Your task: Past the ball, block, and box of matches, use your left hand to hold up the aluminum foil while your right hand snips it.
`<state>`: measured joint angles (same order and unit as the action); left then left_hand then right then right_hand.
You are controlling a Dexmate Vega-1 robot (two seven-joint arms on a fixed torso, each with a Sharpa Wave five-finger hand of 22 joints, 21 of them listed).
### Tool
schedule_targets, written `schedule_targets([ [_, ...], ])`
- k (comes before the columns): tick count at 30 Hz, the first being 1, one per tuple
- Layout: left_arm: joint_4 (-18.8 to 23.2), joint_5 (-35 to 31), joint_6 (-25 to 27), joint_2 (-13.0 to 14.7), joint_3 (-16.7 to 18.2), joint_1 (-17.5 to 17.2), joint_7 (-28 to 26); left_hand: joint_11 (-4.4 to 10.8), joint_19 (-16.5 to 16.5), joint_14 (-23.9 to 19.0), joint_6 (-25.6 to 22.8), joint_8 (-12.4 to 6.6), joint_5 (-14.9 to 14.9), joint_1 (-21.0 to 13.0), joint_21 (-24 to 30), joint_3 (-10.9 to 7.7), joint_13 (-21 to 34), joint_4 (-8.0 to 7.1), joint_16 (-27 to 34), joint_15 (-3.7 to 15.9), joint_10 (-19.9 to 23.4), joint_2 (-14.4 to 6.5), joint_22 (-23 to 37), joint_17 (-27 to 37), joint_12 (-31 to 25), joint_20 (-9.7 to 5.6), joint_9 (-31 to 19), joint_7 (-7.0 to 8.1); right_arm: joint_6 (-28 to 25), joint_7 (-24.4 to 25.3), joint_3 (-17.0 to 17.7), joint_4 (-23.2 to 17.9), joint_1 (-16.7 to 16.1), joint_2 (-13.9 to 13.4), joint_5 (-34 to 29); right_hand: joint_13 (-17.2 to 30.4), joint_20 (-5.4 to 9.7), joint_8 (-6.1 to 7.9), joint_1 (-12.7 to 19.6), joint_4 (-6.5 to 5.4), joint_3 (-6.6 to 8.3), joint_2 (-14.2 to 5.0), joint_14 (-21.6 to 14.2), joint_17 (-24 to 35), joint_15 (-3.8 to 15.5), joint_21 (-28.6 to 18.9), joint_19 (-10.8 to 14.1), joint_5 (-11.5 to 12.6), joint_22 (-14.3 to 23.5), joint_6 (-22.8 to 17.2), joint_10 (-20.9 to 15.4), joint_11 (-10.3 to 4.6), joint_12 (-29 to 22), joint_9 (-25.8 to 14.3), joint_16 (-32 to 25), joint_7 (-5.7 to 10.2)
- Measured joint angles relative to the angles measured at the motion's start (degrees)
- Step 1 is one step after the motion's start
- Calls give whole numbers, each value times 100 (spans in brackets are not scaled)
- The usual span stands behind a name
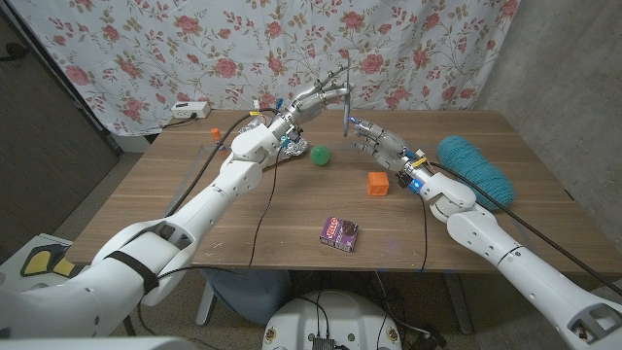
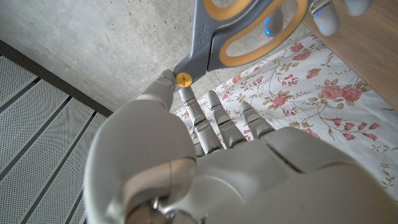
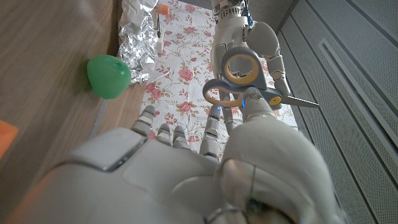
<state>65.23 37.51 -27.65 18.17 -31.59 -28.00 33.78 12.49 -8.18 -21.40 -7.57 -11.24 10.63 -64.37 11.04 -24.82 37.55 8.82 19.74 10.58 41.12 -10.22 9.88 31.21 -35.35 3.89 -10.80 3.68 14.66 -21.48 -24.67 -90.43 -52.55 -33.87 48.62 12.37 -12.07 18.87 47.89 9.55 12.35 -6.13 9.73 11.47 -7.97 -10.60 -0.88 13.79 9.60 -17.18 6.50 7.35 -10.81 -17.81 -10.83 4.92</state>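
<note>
Oddly, left hand (image 1: 321, 97) partly hides scissors (image 1: 346, 107).

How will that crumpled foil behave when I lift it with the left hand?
The aluminum foil looks thin and crumpled, so it is probably light and floppy, sagging when lifted. Its creases suggest it tears easily. The ball beside it may roll if nudged.

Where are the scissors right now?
In the head view, the grey-bladed, orange-handled scissors hang in the air above the table's far middle, between the left hand and right hand, beyond the green ball.
</note>
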Motion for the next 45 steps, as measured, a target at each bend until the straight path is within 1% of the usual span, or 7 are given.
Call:
schedule_targets([
  [12, -34, -1, 15, -17, -24, -1, 35, 0, 0, 0, 0, 0, -2, 21, 0, 0, 0, 0, 0, 0, 0, 22, 0, 27, 22, 0, 0, 0, 15, -274, -9, 120, 48, 68, 198, -40, 20, 63, 53, 1, 64, 7, 27, -29, 69, 0, -20, 21, 0, -170, -28, -88, -23, -15, -22, 125],
  [15, -70, 11, 15, -34, -27, 10, 62, 0, 0, 0, 0, 0, -5, 20, 0, 0, 1, 0, 0, 0, 0, 21, 0, 27, 26, 0, 0, 0, 15, -341, -17, 150, 67, 80, 240, -40, 20, 63, 64, 9, 71, 18, 27, -29, 69, 0, -20, 20, 0, -229, -15, -138, -23, -42, -22, 102],
  [31, -135, 27, -8, -75, -37, 44, 93, 0, 0, 0, -31, 0, -11, -17, 0, 0, 3, 0, 0, 0, 0, 23, 0, 54, 13, 0, 1, 32, -106, -595, -82, 279, 187, 108, 343, -70, -11, 76, 121, 6, 73, 30, 27, -28, 69, 0, -51, 35, 1, -288, 20, -208, -23, 0, -22, -44],
  [35, -152, 30, -10, -82, -39, 54, 105, 0, 0, 0, -31, 0, -12, -11, 0, 0, 3, 0, 0, 0, 0, 17, 0, 53, 13, 0, 1, 32, -121, -633, -88, 318, 213, 126, 360, -85, 21, 38, 189, -8, 185, -38, -4, -28, 100, 0, -83, 152, 1, -288, 20, -251, -23, 27, -22, -44],
  [41, -210, 48, -19, -107, -42, 76, 136, 0, 11, 0, -31, 0, -1, -9, 0, 0, 2, 0, 0, 0, 0, 15, 0, 81, 14, 11, 1, 32, -155, -686, -93, 363, 244, 148, 402, -92, 20, 38, 242, 25, 248, -91, 26, -28, 132, 0, -82, 282, 1, -320, 39, -288, -45, 59, -22, -11],
  [42, -210, 51, -20, -107, -42, 76, 142, 0, 11, 0, -31, 0, -1, -7, 0, 0, 3, 0, 0, 0, 0, 13, 0, 80, 14, 11, 0, 32, -155, -686, -96, 371, 253, 149, 402, -93, 20, 6, 245, 25, 279, -95, 26, -27, 132, 0, -82, 300, 1, -320, 39, -288, -45, 75, -22, -11],
  [45, -261, 63, -25, -127, -42, 96, 165, 0, 11, 0, -31, 0, 0, -2, 0, 0, 25, 0, 0, 0, 0, 8, 0, 80, 17, 10, 1, 32, -177, -726, -109, 395, 286, 150, 402, -93, 20, -7, 326, 32, 316, -115, 5, -27, 175, 0, -82, 359, 1, -346, 49, -360, -45, 89, -22, 17],
])
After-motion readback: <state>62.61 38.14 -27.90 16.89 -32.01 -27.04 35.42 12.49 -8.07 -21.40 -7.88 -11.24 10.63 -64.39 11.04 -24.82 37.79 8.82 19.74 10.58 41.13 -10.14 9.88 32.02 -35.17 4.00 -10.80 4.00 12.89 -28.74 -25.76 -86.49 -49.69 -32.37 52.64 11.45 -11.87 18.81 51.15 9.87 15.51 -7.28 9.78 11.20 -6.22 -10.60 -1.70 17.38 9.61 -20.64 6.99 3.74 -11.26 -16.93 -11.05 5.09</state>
